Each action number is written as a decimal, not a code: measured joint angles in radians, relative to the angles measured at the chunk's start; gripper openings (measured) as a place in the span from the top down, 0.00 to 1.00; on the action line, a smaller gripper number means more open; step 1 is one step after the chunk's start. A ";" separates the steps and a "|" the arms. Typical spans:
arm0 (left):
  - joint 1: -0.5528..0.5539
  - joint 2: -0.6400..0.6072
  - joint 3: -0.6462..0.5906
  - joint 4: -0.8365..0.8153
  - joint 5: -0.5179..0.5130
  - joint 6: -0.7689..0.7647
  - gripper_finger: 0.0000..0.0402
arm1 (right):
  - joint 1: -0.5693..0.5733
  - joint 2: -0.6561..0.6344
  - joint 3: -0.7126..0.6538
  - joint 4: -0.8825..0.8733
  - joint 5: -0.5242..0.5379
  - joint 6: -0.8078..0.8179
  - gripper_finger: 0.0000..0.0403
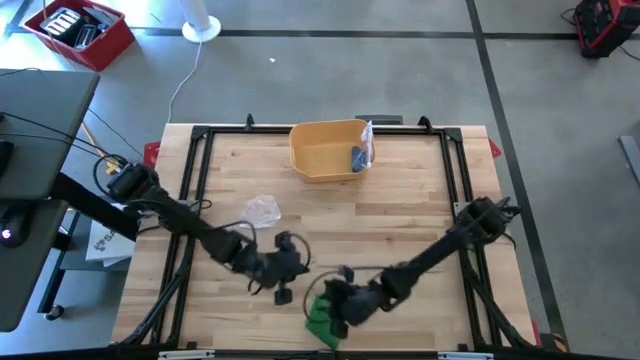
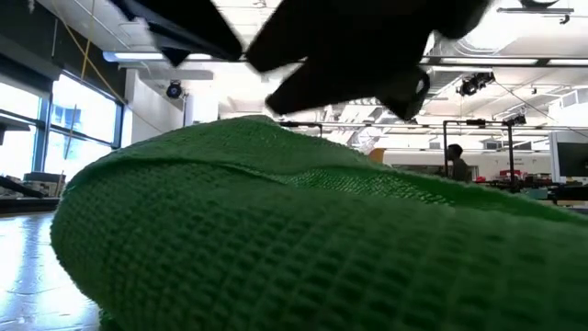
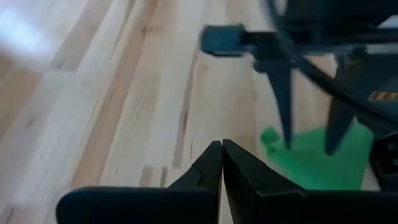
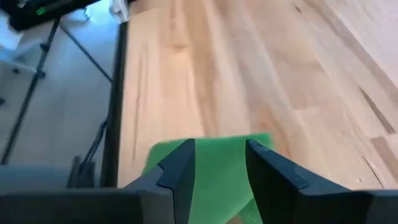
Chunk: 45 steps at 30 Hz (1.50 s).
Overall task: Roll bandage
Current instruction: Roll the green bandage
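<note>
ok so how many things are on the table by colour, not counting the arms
green: 1, bandage
yellow: 1, bin
clear: 1, plastic wrapper
blue: 1, small thing inside the bin
total: 4

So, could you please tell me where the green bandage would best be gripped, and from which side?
Probably its raised fold, from above: the green bandage is bunched up on the table, leaving a fold to pinch.
</note>
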 joint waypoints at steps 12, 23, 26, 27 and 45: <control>-0.108 0.006 -0.001 -0.087 -0.176 -0.164 0.98 | -0.055 0.038 0.000 -0.015 -0.168 0.054 0.67; -0.102 0.006 -0.001 -0.092 -0.179 -0.168 0.98 | -0.057 0.062 0.000 0.015 -0.107 -0.068 0.97; -0.113 0.006 -0.001 -0.095 -0.193 -0.179 0.98 | -0.057 -0.006 0.001 -0.055 -0.010 -0.110 0.99; -0.117 0.006 -0.001 -0.095 -0.197 -0.180 0.98 | -0.053 -0.031 0.001 -0.097 0.040 -0.120 0.99; -0.139 0.007 -0.001 -0.097 -0.245 -0.189 0.98 | -0.059 -0.257 0.000 -0.367 -0.022 -0.350 1.00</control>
